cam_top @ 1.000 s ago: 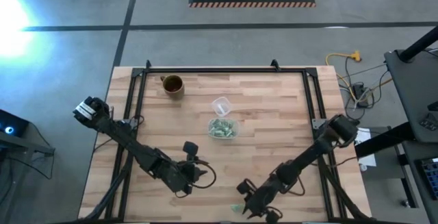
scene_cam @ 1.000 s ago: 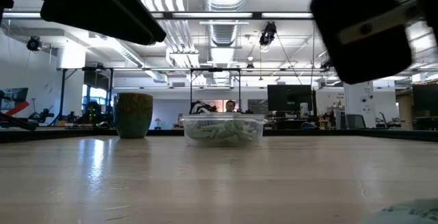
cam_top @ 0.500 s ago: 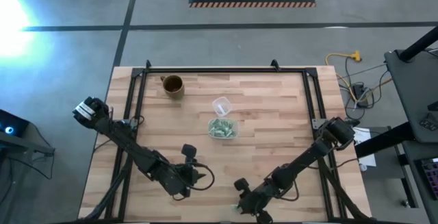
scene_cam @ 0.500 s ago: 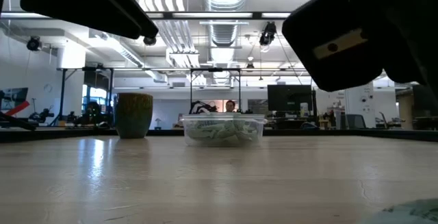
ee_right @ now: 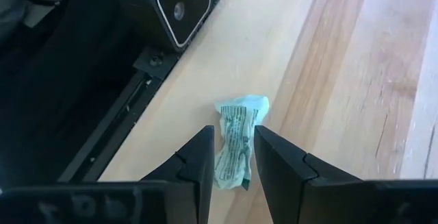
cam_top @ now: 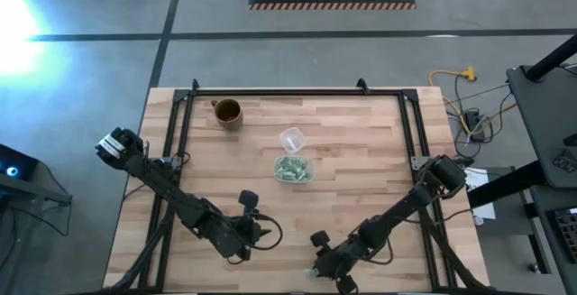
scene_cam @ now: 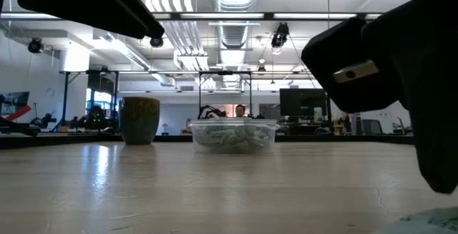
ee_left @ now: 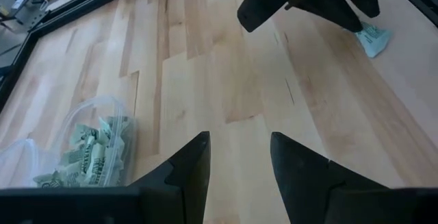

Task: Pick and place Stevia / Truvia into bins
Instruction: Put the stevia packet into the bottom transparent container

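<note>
One pale green Stevia packet (ee_right: pixel 236 142) lies flat on the wood by the table's near edge and also shows in the high view (cam_top: pixel 311 275). My right gripper (ee_right: pixel 233 148) is open and low over it, one finger on either side of its crumpled length. The clear bin (cam_top: pixel 294 170) sits mid-table on its base, with several packets inside (ee_left: pixel 85 152). My left gripper (ee_left: pixel 238 157) is open and hovers over bare wood near the front left (cam_top: pixel 259 233), pointing right across the table.
A brown mug (cam_top: pixel 227 113) stands at the far left, and a small clear cup (cam_top: pixel 290 139) stands just behind the bin. The low camera's black housing (ee_right: pixel 179 1) and the table's dark rail run close beside the loose packet. Bare wood lies between the two grippers.
My right gripper has moved down and slightly toward the table's far left, and now stands over the loose packet at the near edge. The packet, the bin and the mug have stayed where they were.
</note>
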You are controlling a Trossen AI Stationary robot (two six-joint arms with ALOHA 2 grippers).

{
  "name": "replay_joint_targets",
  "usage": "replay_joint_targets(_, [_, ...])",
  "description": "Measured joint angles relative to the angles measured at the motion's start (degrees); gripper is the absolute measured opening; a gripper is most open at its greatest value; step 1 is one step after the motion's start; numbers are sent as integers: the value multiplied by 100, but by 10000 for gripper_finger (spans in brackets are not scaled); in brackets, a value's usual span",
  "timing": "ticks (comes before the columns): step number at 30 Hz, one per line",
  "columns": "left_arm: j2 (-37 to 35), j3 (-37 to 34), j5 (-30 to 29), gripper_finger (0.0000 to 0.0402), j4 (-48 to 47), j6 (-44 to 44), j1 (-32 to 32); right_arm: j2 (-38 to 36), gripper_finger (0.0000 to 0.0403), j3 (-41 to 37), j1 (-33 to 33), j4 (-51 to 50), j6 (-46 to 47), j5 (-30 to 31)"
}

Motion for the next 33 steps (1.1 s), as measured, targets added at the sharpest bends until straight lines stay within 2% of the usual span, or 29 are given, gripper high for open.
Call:
replay_joint_targets(11, [0,-4,0,137,-20,2,2,8,91,-54,0,-66,0,0])
replay_joint_targets(27, [0,-7,-1,137,-17,8,2,8,15,-68,-1,-141,-282,7])
replay_joint_targets(33, [0,-7,0,137,-15,11,6,-126,9,12,0,-544,-413,184])
